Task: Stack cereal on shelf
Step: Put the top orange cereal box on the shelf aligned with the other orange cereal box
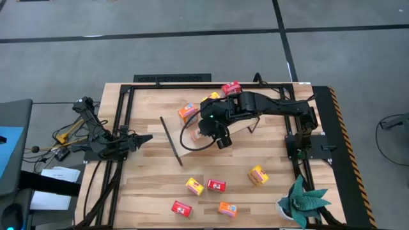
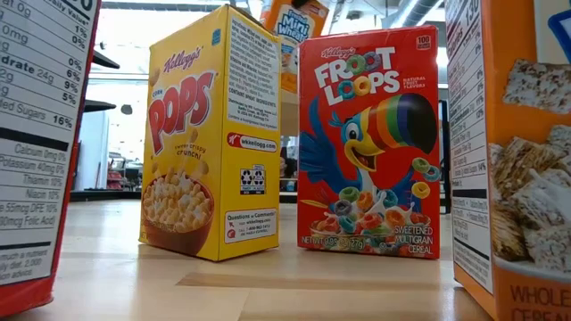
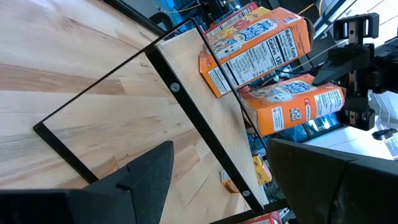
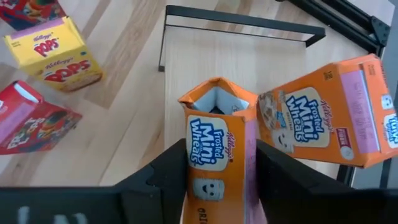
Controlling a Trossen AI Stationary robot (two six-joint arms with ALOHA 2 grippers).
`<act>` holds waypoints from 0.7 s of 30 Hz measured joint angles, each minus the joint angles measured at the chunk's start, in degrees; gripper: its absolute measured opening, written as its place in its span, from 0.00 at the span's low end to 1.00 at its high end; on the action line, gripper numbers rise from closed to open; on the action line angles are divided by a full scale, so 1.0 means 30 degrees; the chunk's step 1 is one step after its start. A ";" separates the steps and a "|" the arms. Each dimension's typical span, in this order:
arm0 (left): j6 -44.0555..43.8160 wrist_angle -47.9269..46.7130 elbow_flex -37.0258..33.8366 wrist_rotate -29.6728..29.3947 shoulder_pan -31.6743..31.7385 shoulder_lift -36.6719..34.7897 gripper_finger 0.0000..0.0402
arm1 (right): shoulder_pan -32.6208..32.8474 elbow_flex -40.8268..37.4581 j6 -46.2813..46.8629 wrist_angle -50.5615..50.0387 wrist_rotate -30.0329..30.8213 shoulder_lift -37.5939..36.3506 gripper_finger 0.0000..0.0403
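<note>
Over the shelf [image 4: 249, 62], a pale wood board edged in thin black rod, the right gripper [image 4: 217, 180] had its dark fingers either side of an orange Frosted Mini Wheats box [image 4: 217, 143], its top flaps crumpled open; whether they pressed it I could not tell. A second Mini Wheats box [image 4: 329, 112] stood just beside it. Yellow Corn Pops [image 2: 210, 134] and red Froot Loops [image 2: 370, 143] cartons stood on the tabletop [image 1: 147, 185]. The left gripper [image 1: 144, 138] waited agape at the table's left edge.

Orange cereal boxes [image 4: 217, 155], three yellow boxes [image 2: 212, 134], pale wood shelf [image 4: 249, 62]
</note>
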 joint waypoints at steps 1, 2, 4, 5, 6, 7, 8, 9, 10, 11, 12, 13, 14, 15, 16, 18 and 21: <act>0.0000 0.0000 0.0000 0.0000 0.0003 0.0000 0.62 | -0.0013 0.0000 -0.0039 0.0026 0.0003 0.0000 0.51; 0.0000 0.0000 0.0000 0.0000 0.0003 0.0000 0.62 | -0.0022 0.0000 -0.0074 0.0056 0.0015 0.0000 0.53; 0.0000 0.0000 0.0000 0.0000 0.0002 0.0000 0.62 | -0.0051 0.0000 -0.0087 0.0062 0.0029 0.0000 0.55; 0.0000 0.0000 0.0000 0.0000 0.0002 0.0000 0.62 | -0.0127 0.0000 -0.0082 0.0067 0.0041 0.0000 0.57; 0.0000 0.0000 0.0000 0.0000 0.0003 0.0000 0.62 | -0.0161 0.0000 -0.0087 0.0107 0.0051 0.0135 0.58; 0.0000 0.0000 0.0001 0.0000 0.0001 0.0000 0.62 | -0.0178 0.0020 -0.0091 0.0249 0.0053 0.0330 0.59; 0.0000 -0.0007 0.0000 0.0000 -0.0003 0.0000 0.62 | -0.0185 0.0016 -0.0092 0.0342 0.0109 0.0490 0.59; 0.0000 0.0000 0.0000 0.0000 0.0003 0.0000 0.62 | -0.0247 -0.0027 -0.0100 0.0166 0.0124 0.0602 0.60; 0.0003 -0.0007 0.0000 0.0000 0.0003 0.0000 0.62 | -0.0279 -0.0051 -0.0119 -0.0003 0.0123 0.0708 0.60; 0.0029 -0.0005 0.0001 0.0000 0.0000 0.0000 0.62 | -0.0291 -0.0035 -0.0147 0.0008 0.0117 0.0866 0.60; 0.0036 0.0000 0.0000 0.0000 0.0000 0.0000 0.62 | -0.0291 0.0000 -0.0237 0.0244 0.0138 0.0988 0.59; 0.0034 -0.0001 0.0000 0.0000 0.0002 0.0000 0.62 | -0.0292 0.0000 -0.0282 0.0276 0.0256 0.1090 0.59; 0.0022 0.0000 0.0000 0.0000 0.0002 0.0000 0.62 | -0.0291 -0.0019 -0.0284 0.0207 0.0488 0.1137 0.59; 0.0039 -0.0001 0.0000 0.0000 0.0002 0.0000 0.62 | -0.0281 -0.0029 -0.0338 0.0222 0.0636 0.1141 0.59; 0.0045 -0.0001 0.0000 0.0000 0.0003 0.0000 0.62 | -0.0236 -0.0029 -0.0452 0.0384 0.0691 0.1110 0.59; 0.0059 -0.0007 0.0000 0.0000 0.0002 0.0000 0.62 | -0.0211 0.0032 -0.0527 0.0748 0.0917 0.0977 0.60; 0.0204 -0.0007 0.0000 -0.0021 -0.0001 0.0000 0.62 | -0.0270 0.0572 -0.0634 0.0918 0.1137 0.0825 0.60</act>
